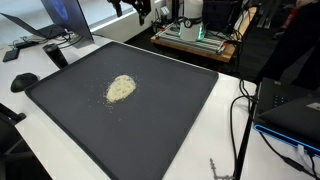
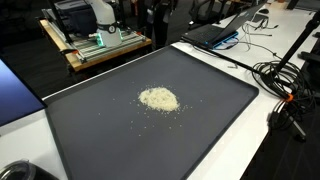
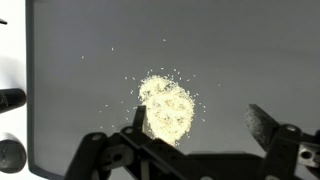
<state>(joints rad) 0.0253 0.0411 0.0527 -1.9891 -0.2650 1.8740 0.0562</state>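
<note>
In the wrist view the claw [image 3: 196, 112] is hovering at the bottom of the frame with its fingers standing wide apart, gripping nothing, while the small heap of pale grains [image 3: 167, 105] is lying mid-frame on the dark mat [image 3: 260, 50] covering the white desk [image 3: 10, 60].

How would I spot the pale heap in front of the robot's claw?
Find the big dark grey mat covering the white table. Near its middle lies a small heap of pale yellowish grains, loose specks scattered around it. It is the only light thing on the mat.
</note>
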